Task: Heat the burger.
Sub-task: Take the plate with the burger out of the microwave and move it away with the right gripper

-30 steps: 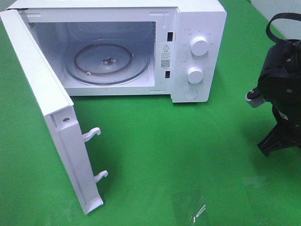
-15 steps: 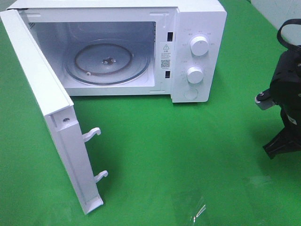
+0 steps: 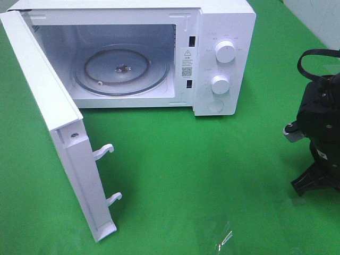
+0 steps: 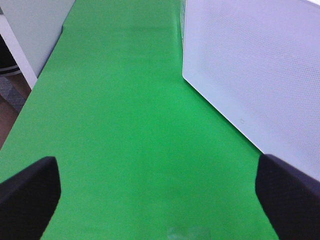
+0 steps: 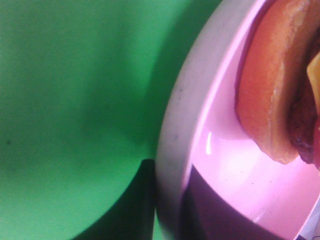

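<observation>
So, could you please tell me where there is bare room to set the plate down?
The glass turntable inside the open microwave is bare. The green cloth between the swung-out door and the right gripper's arm is free too. It is tighter beside the door latches.

Matt green cloth covers the bench (image 3: 186, 159). The microwave (image 3: 223, 32) looks like smooth white plastic, its turntable (image 3: 121, 69) clear glass. The pink plate (image 5: 225, 165) is glossy, the burger (image 5: 270, 90) shiny.
</observation>
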`<move>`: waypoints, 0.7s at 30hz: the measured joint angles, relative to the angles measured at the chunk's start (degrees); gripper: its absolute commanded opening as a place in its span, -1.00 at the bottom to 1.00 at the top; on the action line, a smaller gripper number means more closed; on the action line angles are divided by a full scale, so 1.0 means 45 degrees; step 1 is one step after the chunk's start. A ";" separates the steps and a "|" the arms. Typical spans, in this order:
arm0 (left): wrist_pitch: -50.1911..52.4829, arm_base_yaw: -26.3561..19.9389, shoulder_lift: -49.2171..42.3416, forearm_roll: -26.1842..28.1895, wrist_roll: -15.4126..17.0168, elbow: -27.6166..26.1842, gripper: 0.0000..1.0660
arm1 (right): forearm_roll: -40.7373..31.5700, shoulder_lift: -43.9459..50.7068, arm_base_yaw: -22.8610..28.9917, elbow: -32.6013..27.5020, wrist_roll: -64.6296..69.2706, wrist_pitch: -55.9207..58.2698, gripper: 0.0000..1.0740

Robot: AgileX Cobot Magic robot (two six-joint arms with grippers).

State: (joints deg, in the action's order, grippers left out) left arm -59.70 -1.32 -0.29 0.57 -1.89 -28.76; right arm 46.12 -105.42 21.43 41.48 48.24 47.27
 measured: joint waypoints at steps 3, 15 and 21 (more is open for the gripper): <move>0.0000 0.0000 0.0000 0.0000 0.0000 0.0000 0.83 | -0.0013 -0.0076 0.0000 0.0000 0.0204 -0.0166 -0.86; 0.0000 0.0000 0.0000 0.0000 0.0000 0.0000 0.83 | -0.0713 -0.0076 0.0000 0.0000 0.0102 -0.0611 -0.74; 0.0000 0.0000 0.0000 0.0000 0.0000 0.0000 0.83 | -0.1337 -0.0076 0.0000 0.0000 -0.0700 -0.0891 -0.35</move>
State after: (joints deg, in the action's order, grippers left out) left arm -59.70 -1.32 -0.29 0.57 -1.89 -28.76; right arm 40.11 -105.77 21.43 41.48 45.09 43.26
